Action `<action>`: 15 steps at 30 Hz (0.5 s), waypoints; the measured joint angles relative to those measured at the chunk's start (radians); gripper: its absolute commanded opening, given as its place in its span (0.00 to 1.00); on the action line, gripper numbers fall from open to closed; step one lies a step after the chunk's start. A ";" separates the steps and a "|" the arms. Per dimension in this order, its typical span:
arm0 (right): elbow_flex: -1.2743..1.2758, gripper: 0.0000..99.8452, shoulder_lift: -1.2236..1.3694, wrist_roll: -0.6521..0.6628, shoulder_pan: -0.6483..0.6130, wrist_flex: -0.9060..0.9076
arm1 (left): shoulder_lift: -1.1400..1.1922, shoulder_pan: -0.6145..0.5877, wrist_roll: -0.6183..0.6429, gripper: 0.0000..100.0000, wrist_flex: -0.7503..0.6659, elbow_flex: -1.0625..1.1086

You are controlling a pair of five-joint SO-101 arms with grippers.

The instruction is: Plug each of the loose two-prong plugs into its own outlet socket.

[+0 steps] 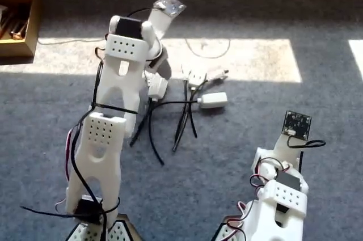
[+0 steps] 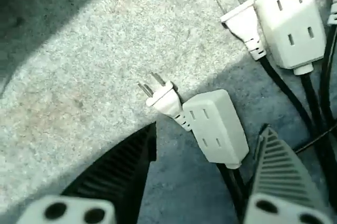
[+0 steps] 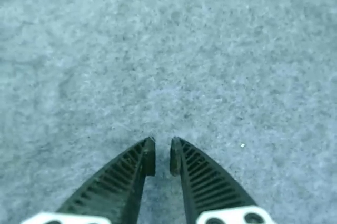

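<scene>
l fingers (image 2: 124, 168) apart over socket block (image 2: 218, 129) + plug (image 2: 162, 96); black cords (image 2: 315, 107) beside

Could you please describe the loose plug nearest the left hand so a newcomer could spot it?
On the grey carpet, where the sunlit patch ends, the left hand hangs open. The plug is the white one just ahead of it, beside the nearer socket block; the other plug lies farther off beside the second block.
</scene>
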 measured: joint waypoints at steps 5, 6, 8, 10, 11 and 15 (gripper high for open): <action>0.000 0.06 0.000 0.000 -0.028 0.000 | 0.106 -0.005 0.000 0.30 0.000 -0.002; 0.000 0.06 0.000 0.000 -0.028 0.000 | 0.127 -0.003 0.000 0.30 0.000 -0.002; 0.000 0.06 0.000 0.000 -0.032 0.000 | 0.161 -0.003 0.005 0.30 -0.002 -0.002; 0.000 0.06 0.000 0.000 -0.037 0.000 | 0.184 0.002 0.005 0.30 -0.008 -0.002; 0.000 0.06 0.000 0.000 -0.037 0.000 | 0.192 0.006 0.005 0.30 -0.012 -0.002; 0.000 0.06 0.000 0.000 -0.037 0.000 | 0.207 0.009 0.006 0.25 -0.023 -0.009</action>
